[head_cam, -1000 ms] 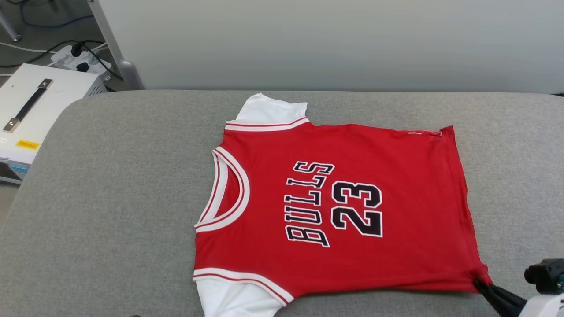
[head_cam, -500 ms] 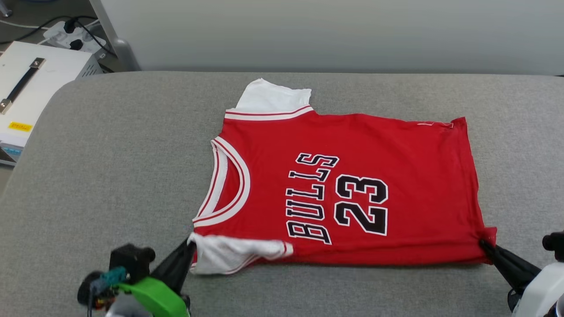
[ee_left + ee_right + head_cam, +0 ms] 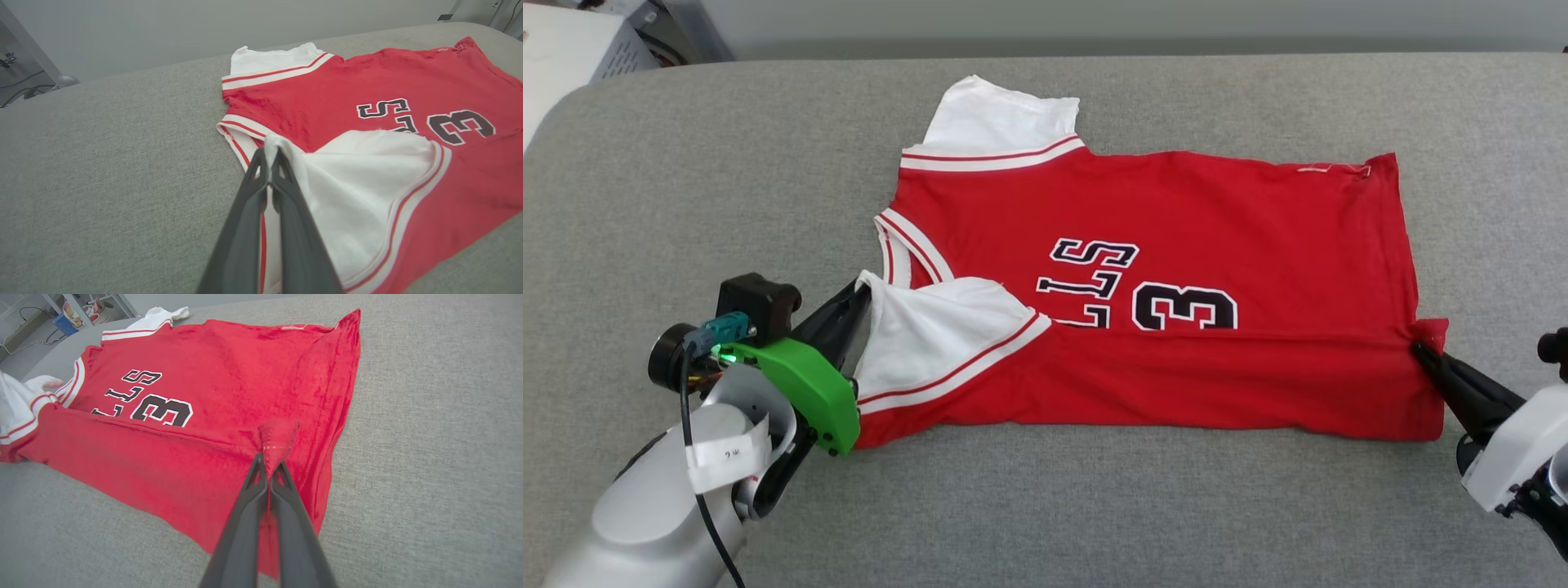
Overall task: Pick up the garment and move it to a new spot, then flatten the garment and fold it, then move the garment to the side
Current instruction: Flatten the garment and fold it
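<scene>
Garment (image 3: 1217, 212) lies across the middle of the grey cushion (image 3: 1094, 506), near edge folded over; left gripper (image 3: 862, 287) clamps its white sleeve toward the cushion's left; right gripper (image 3: 1417, 348) clamps its hem corner toward the cushion's right.

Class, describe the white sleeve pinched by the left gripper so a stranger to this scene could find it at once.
On the wide grey padded surface lies a red jersey with black lettering. At its collar end, the near white sleeve is folded over the red chest, its corner pinched in the left gripper. The other white sleeve lies flat at the far edge.
</scene>
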{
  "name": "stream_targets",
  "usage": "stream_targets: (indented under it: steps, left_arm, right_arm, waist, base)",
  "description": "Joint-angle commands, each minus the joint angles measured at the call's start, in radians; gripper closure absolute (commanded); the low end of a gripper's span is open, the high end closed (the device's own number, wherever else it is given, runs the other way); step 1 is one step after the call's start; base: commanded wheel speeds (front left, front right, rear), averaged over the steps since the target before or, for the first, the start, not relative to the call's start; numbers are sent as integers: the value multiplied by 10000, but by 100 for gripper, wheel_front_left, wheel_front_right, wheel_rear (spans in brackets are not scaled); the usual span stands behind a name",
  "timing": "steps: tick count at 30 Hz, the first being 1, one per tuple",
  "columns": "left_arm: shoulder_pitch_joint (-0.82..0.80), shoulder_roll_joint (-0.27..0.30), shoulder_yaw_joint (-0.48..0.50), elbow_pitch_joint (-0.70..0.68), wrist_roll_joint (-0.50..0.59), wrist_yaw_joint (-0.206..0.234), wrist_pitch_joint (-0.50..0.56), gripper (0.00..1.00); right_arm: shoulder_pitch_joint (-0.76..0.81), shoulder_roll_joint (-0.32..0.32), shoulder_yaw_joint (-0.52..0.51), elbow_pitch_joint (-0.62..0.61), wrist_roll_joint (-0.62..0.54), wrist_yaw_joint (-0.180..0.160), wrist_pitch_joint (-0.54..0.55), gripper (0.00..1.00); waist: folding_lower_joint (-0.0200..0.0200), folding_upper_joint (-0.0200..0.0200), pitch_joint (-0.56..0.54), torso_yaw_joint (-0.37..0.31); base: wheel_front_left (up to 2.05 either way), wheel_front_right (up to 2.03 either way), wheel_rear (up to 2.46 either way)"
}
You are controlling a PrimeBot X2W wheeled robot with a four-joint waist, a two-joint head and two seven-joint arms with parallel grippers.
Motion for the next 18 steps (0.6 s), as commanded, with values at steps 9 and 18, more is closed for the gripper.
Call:
stream_targets:
  steps: [9,18]
  left_arm:
    - [-1332,-1027,-309,2893,72,-650,-461,100]
    - [-1394,-1791,-1013,4701,-84,-853,-806,100]
  right_arm:
    - [-1275,670,178,1110,-529,-7,427,100]
    - [-1609,1043,625,1872,-691,-7,264,100]
  waist:
    - [0,0,1230,-253]
    - [0,0,1096,-248]
  base:
    - [0,0,0]
    - [0,0,0]
